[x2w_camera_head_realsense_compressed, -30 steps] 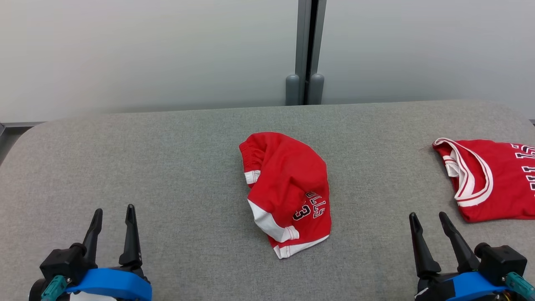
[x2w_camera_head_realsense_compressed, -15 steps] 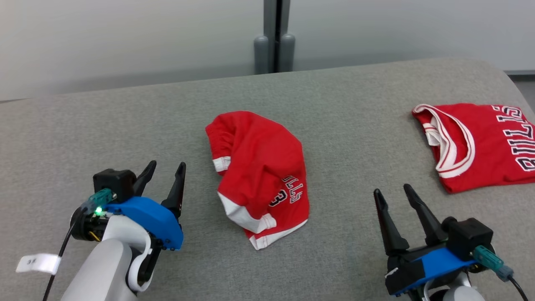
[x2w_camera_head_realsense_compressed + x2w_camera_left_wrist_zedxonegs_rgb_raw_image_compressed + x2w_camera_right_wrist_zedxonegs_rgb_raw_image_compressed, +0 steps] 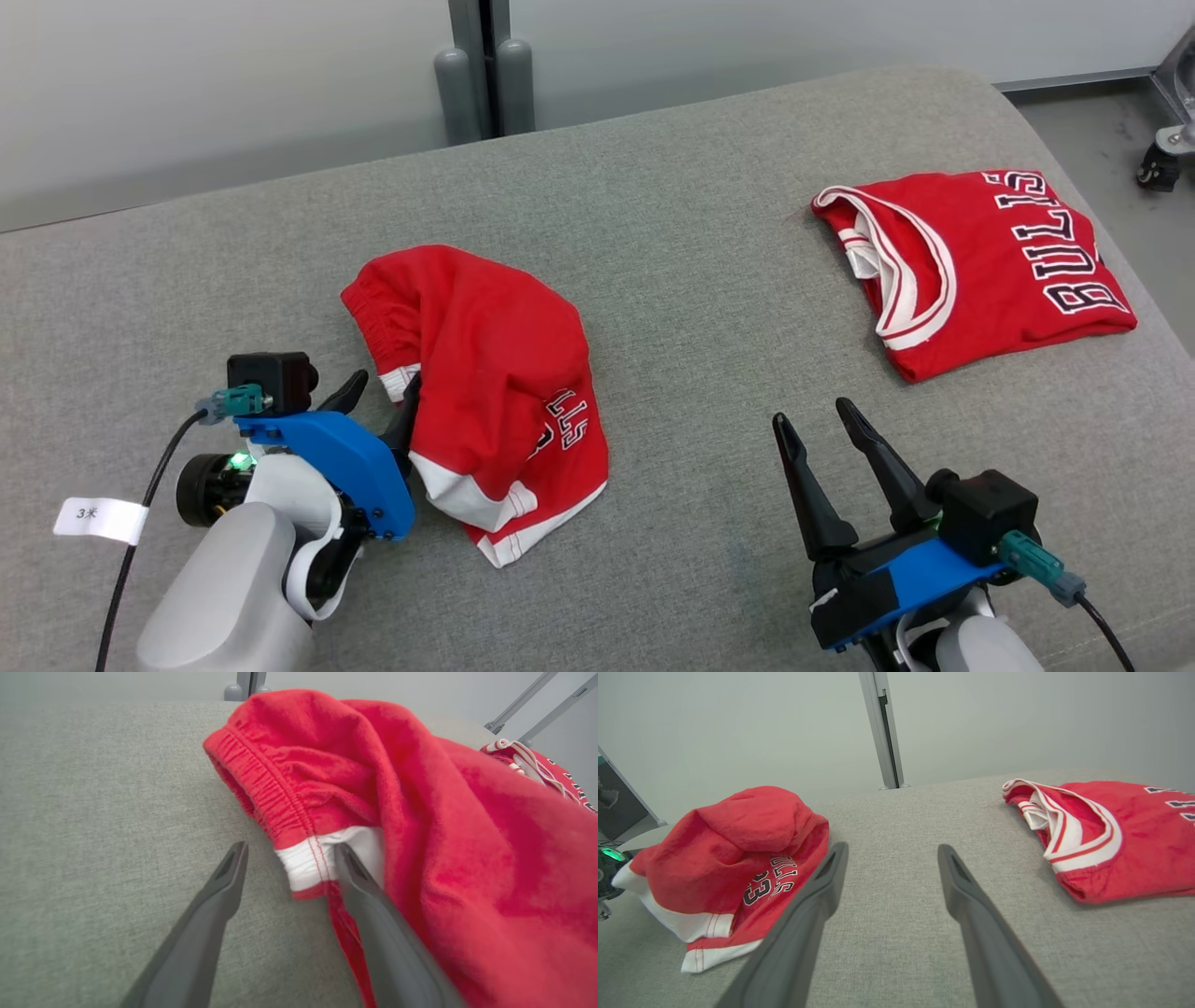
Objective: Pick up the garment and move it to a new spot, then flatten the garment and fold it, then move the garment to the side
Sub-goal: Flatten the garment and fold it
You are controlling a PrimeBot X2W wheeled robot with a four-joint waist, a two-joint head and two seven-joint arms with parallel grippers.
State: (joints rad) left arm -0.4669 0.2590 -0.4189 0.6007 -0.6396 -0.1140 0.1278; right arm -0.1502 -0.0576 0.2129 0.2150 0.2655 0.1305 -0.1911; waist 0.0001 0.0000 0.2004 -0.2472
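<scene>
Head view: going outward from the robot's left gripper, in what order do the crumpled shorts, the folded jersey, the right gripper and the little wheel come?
1. crumpled shorts, right at the fingertips of the left gripper.
2. right gripper, off to the lower right.
3. folded jersey, far right and farther back.
4. wheel, in the top right corner.

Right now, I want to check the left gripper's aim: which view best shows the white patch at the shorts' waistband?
The left wrist view: the white patch lies close up, partly between the fingers of the open left gripper. The head view shows it small beside that gripper. The right wrist view shows the shorts' numbered side.
</scene>
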